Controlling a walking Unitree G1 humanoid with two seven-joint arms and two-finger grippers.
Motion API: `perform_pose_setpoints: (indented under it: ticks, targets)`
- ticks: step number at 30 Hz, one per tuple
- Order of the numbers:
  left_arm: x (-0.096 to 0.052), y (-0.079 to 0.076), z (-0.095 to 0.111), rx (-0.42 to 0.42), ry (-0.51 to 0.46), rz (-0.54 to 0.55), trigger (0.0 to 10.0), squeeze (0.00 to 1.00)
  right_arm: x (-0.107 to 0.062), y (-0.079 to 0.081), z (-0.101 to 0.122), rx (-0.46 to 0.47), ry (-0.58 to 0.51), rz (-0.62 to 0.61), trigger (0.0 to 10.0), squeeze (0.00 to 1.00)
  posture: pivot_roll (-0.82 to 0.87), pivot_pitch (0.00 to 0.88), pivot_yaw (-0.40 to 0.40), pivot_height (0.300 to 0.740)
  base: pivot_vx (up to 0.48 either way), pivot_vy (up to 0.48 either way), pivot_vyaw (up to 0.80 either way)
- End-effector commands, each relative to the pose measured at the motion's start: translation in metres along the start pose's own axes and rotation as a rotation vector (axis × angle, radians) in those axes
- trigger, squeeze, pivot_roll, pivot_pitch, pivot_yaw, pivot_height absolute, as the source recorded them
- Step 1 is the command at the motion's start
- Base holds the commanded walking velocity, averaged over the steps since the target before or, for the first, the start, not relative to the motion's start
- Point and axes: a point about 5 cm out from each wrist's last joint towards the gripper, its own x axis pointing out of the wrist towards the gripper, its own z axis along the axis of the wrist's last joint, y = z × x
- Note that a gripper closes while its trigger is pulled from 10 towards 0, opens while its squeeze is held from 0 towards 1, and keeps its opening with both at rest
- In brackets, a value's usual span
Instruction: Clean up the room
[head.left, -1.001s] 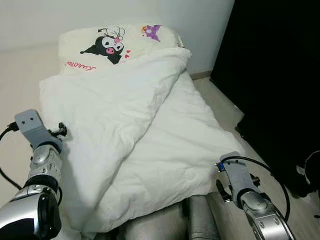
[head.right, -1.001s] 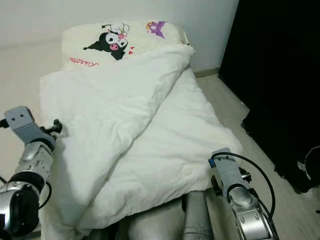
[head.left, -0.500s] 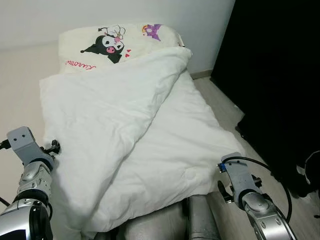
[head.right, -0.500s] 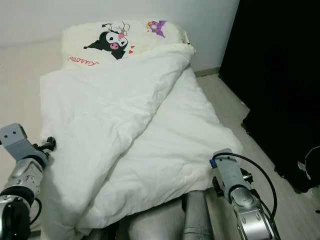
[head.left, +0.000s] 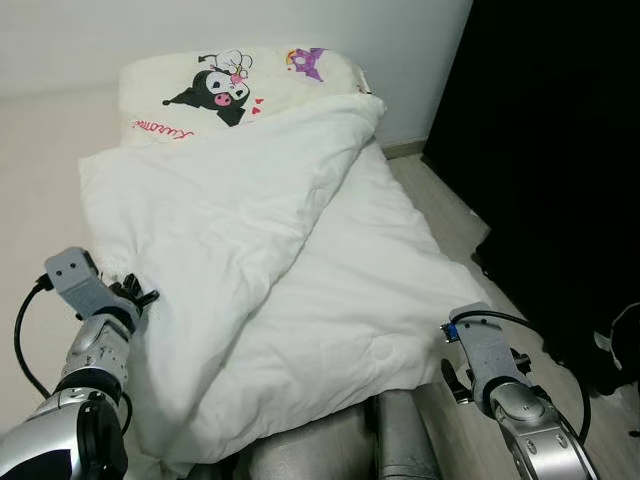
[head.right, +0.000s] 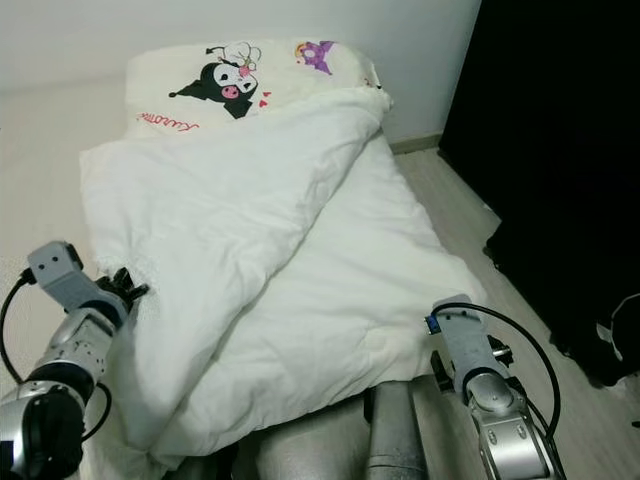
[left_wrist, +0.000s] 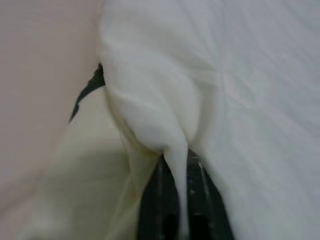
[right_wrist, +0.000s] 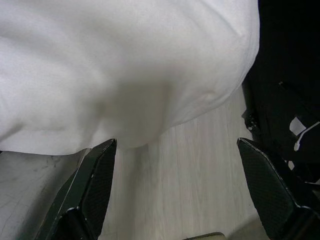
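We see a bed (head.left: 420, 235) on pale wooden floor (head.left: 450, 215); on it lie a rumpled white duvet (head.left: 220, 230), folded diagonally, and a cartoon-printed pillow (head.left: 215, 85) at the head.

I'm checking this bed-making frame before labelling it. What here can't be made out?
- Mattress surface: head views, covered by the white duvet.
- Left tool fingertips: left wrist view, buried in a pinched duvet fold.
- Dark area right of the bed: head views, too dark to identify.
- Pillow lower edge: under the duvet.

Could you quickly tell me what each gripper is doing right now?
Left gripper: shut on a fold of the white duvet.
Right gripper: open, holding nothing.
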Motion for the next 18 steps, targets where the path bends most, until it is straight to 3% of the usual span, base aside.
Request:
perform_pose_setpoints:
  ticks: [1, 9, 10, 12, 15, 16, 17, 18]
  targets:
    - [0.002, -0.006, 0.003, -0.004, -0.008, -0.042, 0.0, 0.0, 0.0, 0.0, -0.003, -0.01, 0.014, -0.004, 10.0, 0.14, -0.25, 0.279, 0.031, 0.56, 0.0, 0.0, 0.0]
    - [0.003, -0.023, 0.007, 0.02, -0.002, -0.244, 0.0, 0.0, 0.003, -0.003, 0.002, -0.008, 0.004, -0.012, 10.0, 0.14, -0.25, 0.261, 0.032, 0.56, 0.0, 0.0, 0.0]
    - [0.002, -0.03, 0.004, 0.03, 0.02, -0.337, 0.0, 0.0, 0.004, -0.004, 0.003, -0.007, 0.0, -0.015, 10.0, 0.14, -0.25, 0.253, 0.031, 0.56, 0.0, 0.0, 0.0]
    - [-0.006, -0.045, -0.007, 0.095, 0.1, -0.639, 0.0, 0.0, 0.007, -0.008, 0.008, -0.006, -0.012, -0.023, 10.0, 0.14, -0.25, 0.242, 0.03, 0.56, 0.0, 0.0, 0.0]
    - [-0.01, -0.049, -0.01, 0.115, 0.129, -0.727, 0.0, 0.0, 0.008, -0.009, 0.009, -0.006, -0.015, -0.026, 10.0, 0.14, -0.24, 0.235, 0.029, 0.56, 0.0, 0.0, 0.0]
    - [-0.019, -0.049, -0.019, 0.17, 0.21, -0.888, 0.0, 0.0, 0.009, -0.011, 0.012, -0.007, -0.021, -0.029, 10.0, 0.15, -0.24, 0.228, 0.027, 0.56, 0.0, 0.0, 0.0]
    - [-0.019, -0.049, -0.019, 0.17, 0.21, -0.888, 0.0, 0.0, 0.009, -0.011, 0.012, -0.007, -0.021, -0.029, 10.0, 0.15, -0.24, 0.228, 0.027, 0.56, 0.0, 0.0, 0.0]
    - [-0.03, -0.045, -0.029, 0.231, 0.321, -1.049, 0.0, 0.0, 0.011, -0.013, 0.014, -0.007, -0.026, -0.032, 10.0, 0.14, -0.23, 0.222, 0.025, 0.56, 0.0, 0.0, 0.0]
